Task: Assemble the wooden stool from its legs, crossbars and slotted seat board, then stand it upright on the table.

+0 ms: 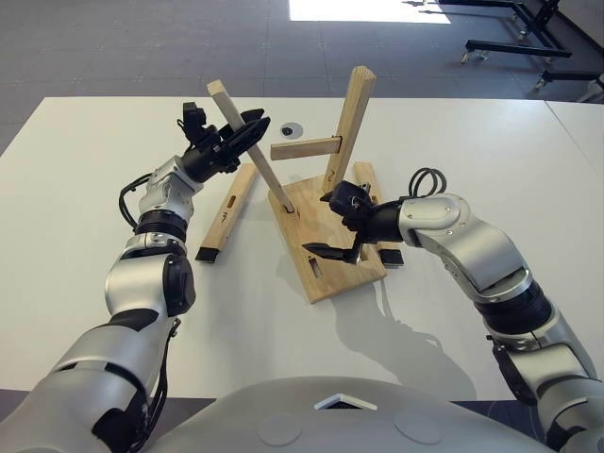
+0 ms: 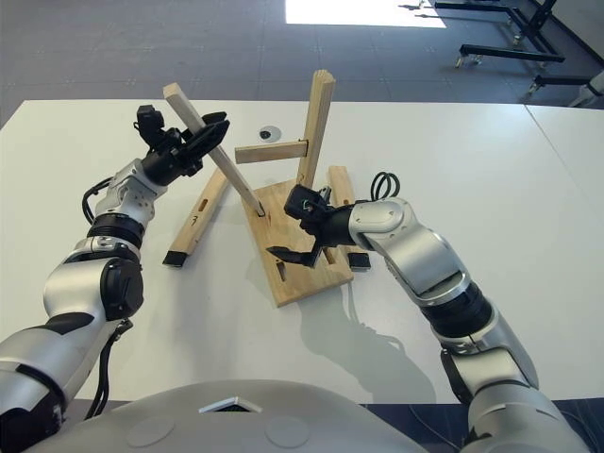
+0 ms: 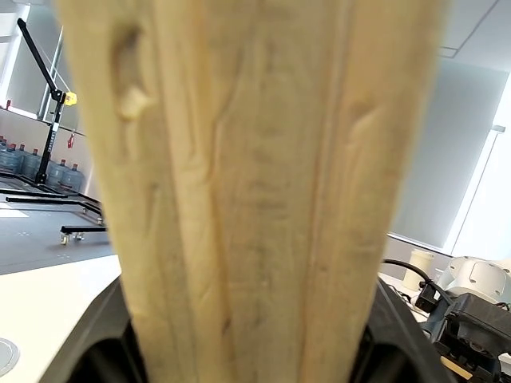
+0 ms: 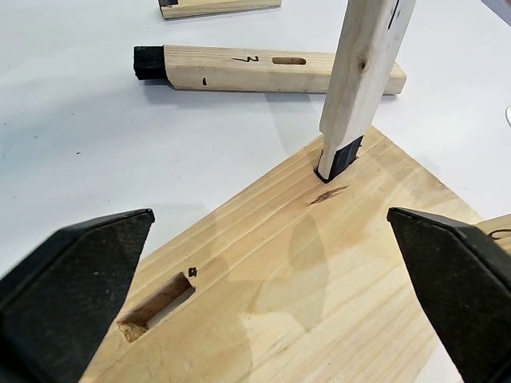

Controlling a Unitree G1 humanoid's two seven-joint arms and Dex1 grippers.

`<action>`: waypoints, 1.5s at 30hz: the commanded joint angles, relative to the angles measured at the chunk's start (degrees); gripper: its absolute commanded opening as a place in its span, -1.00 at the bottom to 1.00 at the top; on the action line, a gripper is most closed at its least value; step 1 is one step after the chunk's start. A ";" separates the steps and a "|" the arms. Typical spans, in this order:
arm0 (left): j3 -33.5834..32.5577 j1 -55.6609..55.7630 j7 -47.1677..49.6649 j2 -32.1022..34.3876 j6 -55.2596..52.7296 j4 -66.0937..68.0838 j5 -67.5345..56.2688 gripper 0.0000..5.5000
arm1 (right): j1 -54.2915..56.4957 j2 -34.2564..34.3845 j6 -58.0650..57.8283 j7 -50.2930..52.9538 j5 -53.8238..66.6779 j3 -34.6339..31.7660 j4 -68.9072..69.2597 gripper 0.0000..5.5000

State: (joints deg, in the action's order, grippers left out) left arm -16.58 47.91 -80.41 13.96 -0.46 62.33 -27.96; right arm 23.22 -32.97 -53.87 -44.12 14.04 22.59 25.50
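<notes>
The slotted seat board (image 1: 332,269) lies flat mid-table. A tilted leg (image 1: 226,106) has its foot in the board's far-left slot (image 4: 337,163), and my left gripper (image 1: 241,135) is shut on its upper part; the same leg (image 3: 247,183) looms close in the left wrist view. A second leg (image 1: 354,113) stands in the board's far side with a crossbar (image 1: 304,146) sticking out leftward. My right gripper (image 1: 327,226) hovers open just above the board, near an empty slot (image 4: 156,302). One loose leg (image 1: 226,212) lies left of the board, another (image 1: 376,193) behind my right gripper.
A small round grommet (image 1: 291,129) sits in the table beyond the legs. Wide bare table (image 1: 85,189) lies to the left and right (image 1: 528,160). Wheeled metal frames (image 1: 514,47) stand on the floor far behind.
</notes>
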 commanded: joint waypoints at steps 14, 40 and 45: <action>4.10 0.24 -1.02 2.05 1.51 -0.37 5.41 -0.27 | -0.29 0.17 -1.26 1.16 0.79 0.40 0.84 0.96; 9.58 0.75 0.13 2.18 -0.47 -4.70 8.13 -0.27 | -0.73 0.69 -1.06 2.48 1.15 1.13 1.39 0.96; 10.09 1.67 1.20 2.29 -1.52 -5.10 8.23 -0.27 | -0.46 0.80 -1.08 2.51 1.32 1.01 1.35 0.96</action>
State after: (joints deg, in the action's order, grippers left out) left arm -7.60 49.22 -79.99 16.15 -0.99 56.98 -21.90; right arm 22.88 -32.11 -54.77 -41.66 14.73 23.73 26.18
